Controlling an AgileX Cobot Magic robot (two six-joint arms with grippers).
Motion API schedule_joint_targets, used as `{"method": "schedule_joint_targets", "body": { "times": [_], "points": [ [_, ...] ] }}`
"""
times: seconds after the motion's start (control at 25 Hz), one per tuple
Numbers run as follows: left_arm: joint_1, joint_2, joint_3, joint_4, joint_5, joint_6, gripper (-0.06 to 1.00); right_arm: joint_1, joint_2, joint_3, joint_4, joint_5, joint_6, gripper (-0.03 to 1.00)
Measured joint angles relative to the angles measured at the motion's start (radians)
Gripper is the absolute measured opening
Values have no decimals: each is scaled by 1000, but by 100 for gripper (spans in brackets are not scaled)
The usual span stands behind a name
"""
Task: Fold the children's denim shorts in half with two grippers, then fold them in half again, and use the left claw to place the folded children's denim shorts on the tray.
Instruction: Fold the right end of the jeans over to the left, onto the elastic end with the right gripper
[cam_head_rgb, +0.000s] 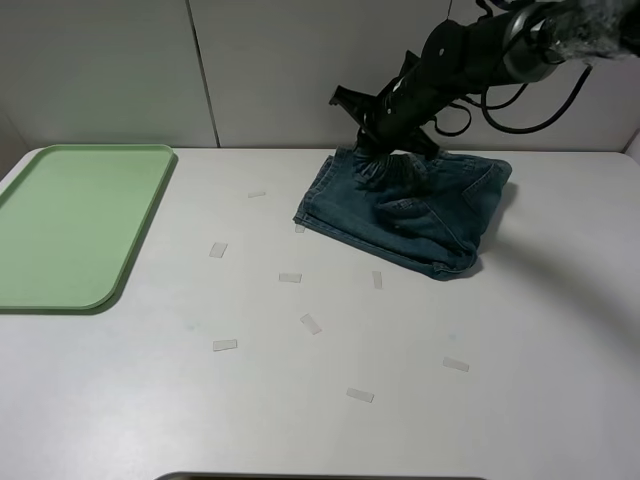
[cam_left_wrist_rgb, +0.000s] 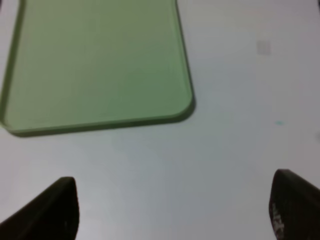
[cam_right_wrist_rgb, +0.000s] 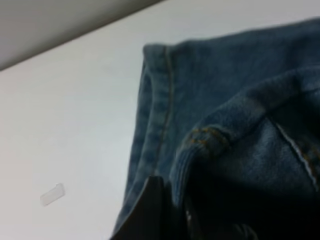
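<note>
The tray (cam_head_rgb: 70, 225) lies well apart from the denim shorts (cam_head_rgb: 425, 210), which the right end effector (cam_head_rgb: 386, 150) pinches; the left end effector (cam_left_wrist_rgb: 172, 210) hangs spread near the tray.

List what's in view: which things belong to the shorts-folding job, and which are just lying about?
Job:
- shorts, pinched at the far edge by the shut right gripper
- tray, green, at the left
- left gripper, open above the table near the tray's corner

Lying about:
- small pale tape strips, scattered over the table
</note>
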Motion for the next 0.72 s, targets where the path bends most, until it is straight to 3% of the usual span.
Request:
{"method": "schedule_joint_targets", "body": {
  "times": [0.2, 0.36, 0.48, 0.56, 0.72],
  "points": [
    [0, 0, 0, 6, 0, 0, 76, 33, 12, 0, 26, -60, -60, 5],
    [0, 0, 0, 7, 3, 0, 76, 57, 12, -1, 32, -129, -131, 29],
    [0, 0, 0, 7, 3, 0, 76, 74, 12, -2, 35, -169, -172, 58],
    [0, 0, 0, 7, 3, 0, 76, 76, 12, -2, 38, -191, -175, 65],
    [0, 0, 0, 7, 3, 1, 76, 76, 12, -2, 41, -188, -178, 69]
  ]
}}
